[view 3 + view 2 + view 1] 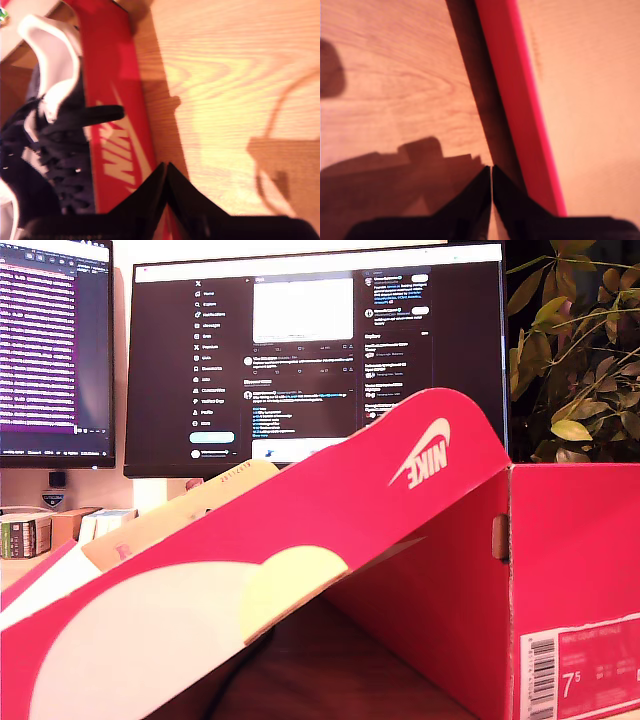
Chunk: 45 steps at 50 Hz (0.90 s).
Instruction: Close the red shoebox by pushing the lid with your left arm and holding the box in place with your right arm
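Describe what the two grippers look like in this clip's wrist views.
My first gripper shows two plain black fingers, wide at the base and tapering to sharp tips. My second gripper has the same black, wedge-shaped fingers. No markings or cables are visible on either; neither arm appears in the exterior view.

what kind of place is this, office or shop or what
Most likely a home or office desk: two computer monitors behind the red shoebox, a potted plant beside them, and a wooden tabletop.

My first gripper [491,172] and second gripper [166,170] both have fingers pressed together.
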{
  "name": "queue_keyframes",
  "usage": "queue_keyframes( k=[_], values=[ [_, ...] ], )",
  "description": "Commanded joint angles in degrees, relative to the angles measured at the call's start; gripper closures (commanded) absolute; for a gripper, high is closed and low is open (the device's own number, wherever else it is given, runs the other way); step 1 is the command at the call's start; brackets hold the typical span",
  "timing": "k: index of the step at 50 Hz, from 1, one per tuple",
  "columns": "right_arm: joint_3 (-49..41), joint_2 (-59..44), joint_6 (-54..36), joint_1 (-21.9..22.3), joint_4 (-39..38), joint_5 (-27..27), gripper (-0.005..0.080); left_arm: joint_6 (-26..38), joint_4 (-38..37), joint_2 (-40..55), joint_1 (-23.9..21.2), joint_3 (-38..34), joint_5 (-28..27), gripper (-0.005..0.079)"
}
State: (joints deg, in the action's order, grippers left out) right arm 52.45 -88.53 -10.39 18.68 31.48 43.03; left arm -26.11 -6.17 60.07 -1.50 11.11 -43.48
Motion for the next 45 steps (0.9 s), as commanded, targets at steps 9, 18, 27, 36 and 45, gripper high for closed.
queue_keyframes(
  k=[9,18,27,36,45],
  values=[
    [0.17,-1.2,-1.4,-1.92,-0.28,2.12,0.0764,-1.14,6.16,6.75,-0.31,-0.46,-0.68,0.0761],
    [0.17,-1.2,-1.68,-5.46,0.07,2.6,0.0764,-1.79,11.96,13.25,-1.7,-0.46,-1.09,0.0761],
    [0.17,-1.25,-1.92,-8.52,-0.02,2.4,0.0764,-5.31,18.16,16.52,-3.8,-0.2,-2.84,0.0761],
    [0.17,-2.1,-2.1,-9.35,-0.04,0.94,0.0764,-6.1,18.67,16.5,-6.01,1.97,-2.99,0.0761],
    [0.17,-4.72,-2.1,-9.73,-0.22,0.96,0.0764,-7.1,18.6,16.41,-8.04,5.46,-4.57,0.0761]
  ],
)
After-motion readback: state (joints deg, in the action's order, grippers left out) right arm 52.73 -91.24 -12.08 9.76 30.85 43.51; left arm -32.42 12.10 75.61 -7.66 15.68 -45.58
